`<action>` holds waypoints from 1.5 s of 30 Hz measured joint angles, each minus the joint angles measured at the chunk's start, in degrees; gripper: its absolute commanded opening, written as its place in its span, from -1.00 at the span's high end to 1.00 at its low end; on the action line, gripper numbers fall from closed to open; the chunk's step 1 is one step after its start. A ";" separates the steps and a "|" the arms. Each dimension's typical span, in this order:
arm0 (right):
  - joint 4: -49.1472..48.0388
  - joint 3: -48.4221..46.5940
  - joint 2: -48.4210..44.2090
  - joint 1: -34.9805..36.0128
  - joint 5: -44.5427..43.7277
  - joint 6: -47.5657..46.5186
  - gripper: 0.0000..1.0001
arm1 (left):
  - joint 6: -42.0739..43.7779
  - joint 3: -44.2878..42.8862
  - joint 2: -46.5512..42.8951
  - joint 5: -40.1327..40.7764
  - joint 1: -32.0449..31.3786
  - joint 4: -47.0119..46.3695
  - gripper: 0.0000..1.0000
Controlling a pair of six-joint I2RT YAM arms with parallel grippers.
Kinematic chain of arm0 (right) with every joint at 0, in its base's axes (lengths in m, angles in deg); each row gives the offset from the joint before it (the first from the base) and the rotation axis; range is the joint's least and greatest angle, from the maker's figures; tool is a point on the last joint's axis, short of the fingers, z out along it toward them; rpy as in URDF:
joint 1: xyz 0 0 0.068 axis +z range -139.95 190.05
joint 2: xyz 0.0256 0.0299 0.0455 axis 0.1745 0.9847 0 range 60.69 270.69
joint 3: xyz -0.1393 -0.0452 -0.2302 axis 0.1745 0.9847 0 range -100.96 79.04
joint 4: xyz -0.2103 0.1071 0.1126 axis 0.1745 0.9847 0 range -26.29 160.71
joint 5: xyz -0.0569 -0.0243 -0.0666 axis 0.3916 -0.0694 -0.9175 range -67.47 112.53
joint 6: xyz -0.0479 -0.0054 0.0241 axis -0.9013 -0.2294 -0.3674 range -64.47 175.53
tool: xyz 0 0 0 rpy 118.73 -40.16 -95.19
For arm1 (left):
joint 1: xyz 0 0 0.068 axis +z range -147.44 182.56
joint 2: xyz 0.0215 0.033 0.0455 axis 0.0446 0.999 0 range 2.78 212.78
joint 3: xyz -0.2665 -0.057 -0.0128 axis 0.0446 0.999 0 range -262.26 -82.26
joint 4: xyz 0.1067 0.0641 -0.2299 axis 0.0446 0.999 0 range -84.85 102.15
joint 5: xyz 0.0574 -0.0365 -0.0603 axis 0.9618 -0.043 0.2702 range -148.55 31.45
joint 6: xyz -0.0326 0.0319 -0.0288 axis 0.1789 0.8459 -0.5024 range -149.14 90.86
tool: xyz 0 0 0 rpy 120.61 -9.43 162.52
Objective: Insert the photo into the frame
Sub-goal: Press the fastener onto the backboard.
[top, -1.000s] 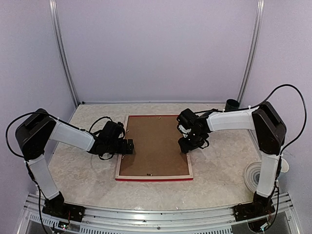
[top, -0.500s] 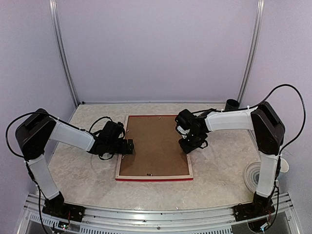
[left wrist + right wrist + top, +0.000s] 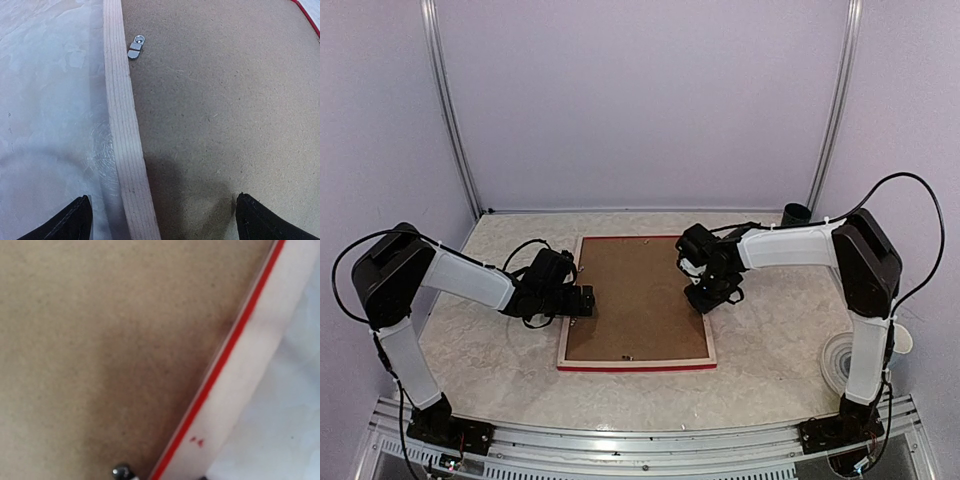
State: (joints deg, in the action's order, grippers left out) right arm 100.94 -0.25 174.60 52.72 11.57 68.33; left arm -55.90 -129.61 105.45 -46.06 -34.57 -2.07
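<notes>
From above, the frame [image 3: 636,367] is seen lying face down near the middle of the tabletop [image 3: 770,335], its long sides running from the near edge towards the far edge. A bright red strip is shown along its near and far sides, and pale strips along its left and right sides. Its opening is filled by a brown hardboard panel [image 3: 635,295]. The left gripper [image 3: 585,300] is held low at the frame's left side and the right gripper [image 3: 702,300] at its right side, about halfway along. A black cup [image 3: 797,214] is seen at the far right corner of the tabletop.

In the left wrist view, the left gripper [image 3: 162,225] is spread wide, with nothing held. One dark fingertip [image 3: 70,222] is placed over the marbled tabletop [image 3: 45,100] and the other over the panel [image 3: 215,100], so that the frame's pale, finely ribbed rail [image 3: 122,125] is straddled. A small metal clip [image 3: 135,46] is fixed just inside that rail, on the panel. A sliver of red is caught at the upper right corner.

In the right wrist view, the panel [image 3: 100,340] is shown very close and blurred, bordered by a thin red line and the frame's pale rail [image 3: 250,370], on which two tiny red specks [image 3: 196,441] are seen. No fingers are shown, so whether the right gripper is released or clenched cannot be told.
</notes>
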 measured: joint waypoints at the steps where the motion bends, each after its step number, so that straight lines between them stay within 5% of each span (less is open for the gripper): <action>1: 0.09 -0.11 0.11 0.02 -0.04 -0.02 0.59 | 0.04 0.00 0.00 0.00 0.04 0.00 -0.98; 13: 0.68 -1.60 0.61 -0.31 2.56 -2.12 -0.06 | 0.26 0.44 -0.13 -0.11 0.39 -0.68 -0.98; 31: 2.08 -3.85 2.14 -5.20 12.46 -4.42 -0.06 | 0.94 0.70 -0.31 -0.44 0.83 -0.85 -0.98; 45: 2.12 -3.91 2.58 -5.25 12.11 -4.37 0.28 | 1.29 0.70 -0.31 -0.57 0.90 -0.83 -0.98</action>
State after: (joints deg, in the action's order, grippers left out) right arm 103.06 -4.16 177.18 47.48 23.67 63.96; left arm -54.61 -128.91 105.15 -46.62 -33.67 -2.90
